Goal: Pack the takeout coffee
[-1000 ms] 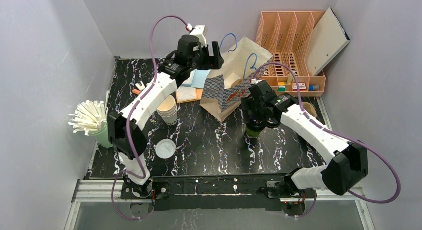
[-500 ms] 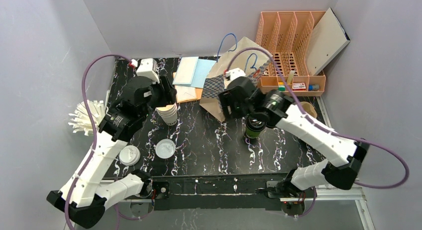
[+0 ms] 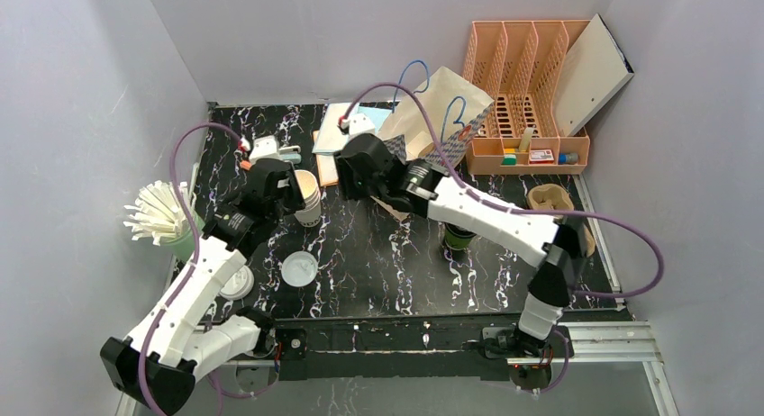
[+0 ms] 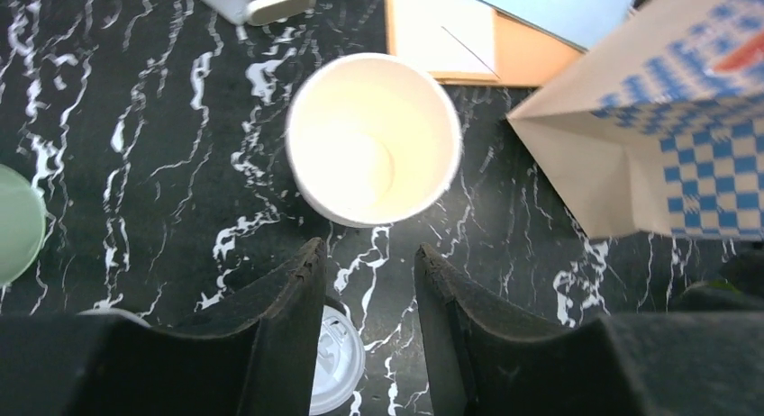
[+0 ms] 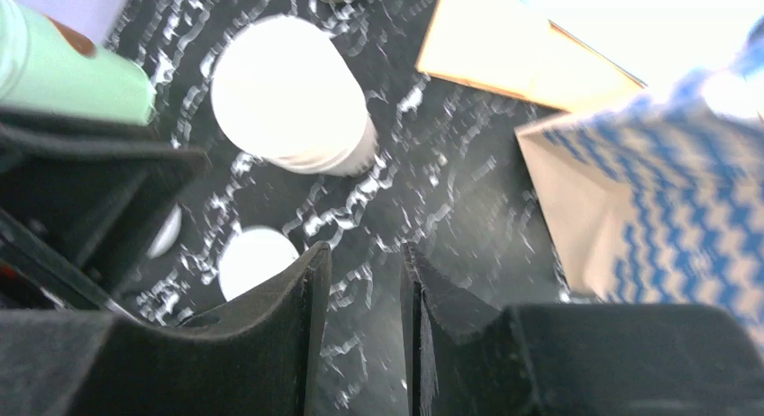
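Where the scene is taken from the top external camera, the takeout coffee [image 3: 458,241] is seen upright on the tabletop [image 3: 378,267], right of centre. It is partly covered by the right arm and is well apart from both claws. The paper bag [image 3: 440,105] is placed behind it, toward the back wall. The left claw [image 3: 293,189] is held just beside the stacked cream cups [image 3: 308,200], and the right claw [image 3: 350,180] is held between those cups and the bag.

In the left wrist view, the left claw [image 4: 369,249] is shown spread, with nothing pinched. The cream cups [image 4: 374,137] are seen just beyond its tips, and a white lid [image 4: 335,362] is seen on the tabletop below them.

In the right wrist view, which is blurred, the right claw [image 5: 365,249] is shown narrowly spread and empty. The cups [image 5: 288,96] are placed to its left and the checkered bag [image 5: 649,182] to its right.
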Robot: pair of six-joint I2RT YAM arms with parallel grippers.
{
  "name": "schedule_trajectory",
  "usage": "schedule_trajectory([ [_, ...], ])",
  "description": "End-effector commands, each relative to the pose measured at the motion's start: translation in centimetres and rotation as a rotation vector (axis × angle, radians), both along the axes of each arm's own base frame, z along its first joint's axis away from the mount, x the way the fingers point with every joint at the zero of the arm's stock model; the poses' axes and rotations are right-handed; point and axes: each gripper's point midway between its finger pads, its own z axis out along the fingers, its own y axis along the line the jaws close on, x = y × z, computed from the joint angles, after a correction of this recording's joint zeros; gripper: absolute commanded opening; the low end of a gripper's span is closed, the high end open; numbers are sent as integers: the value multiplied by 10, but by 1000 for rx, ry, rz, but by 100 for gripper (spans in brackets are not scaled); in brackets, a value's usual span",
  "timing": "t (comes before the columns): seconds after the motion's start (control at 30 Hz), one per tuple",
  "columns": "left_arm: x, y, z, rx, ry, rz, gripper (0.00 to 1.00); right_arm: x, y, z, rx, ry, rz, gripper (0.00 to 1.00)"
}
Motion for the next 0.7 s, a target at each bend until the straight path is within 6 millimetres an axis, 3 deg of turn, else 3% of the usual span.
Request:
schedule_trajectory([
  [0.0, 2, 32, 16, -106, -101, 178, 39, 27, 55, 39, 153, -84, 17, 41],
  [0.13, 3, 41, 23, -191, -100, 195, 38, 26, 93, 25, 93, -107, 212, 40],
  [0.2, 6, 49, 18, -215, -83, 226, 38, 27, 102, 24, 50, -166, 306, 40],
  [0.33, 16, 68, -3, -388, -14, 292, 39, 32, 111, 24, 23, -266, 430, 39],
  [0.47, 25, 90, -12, -627, -22, 345, 42, 24, 119, 21, 79, -218, 617, 38],
  [0.67, 34, 82, -36, -746, 16, 332, 49, 8, 126, 6, 46, -260, 831, 43],
])
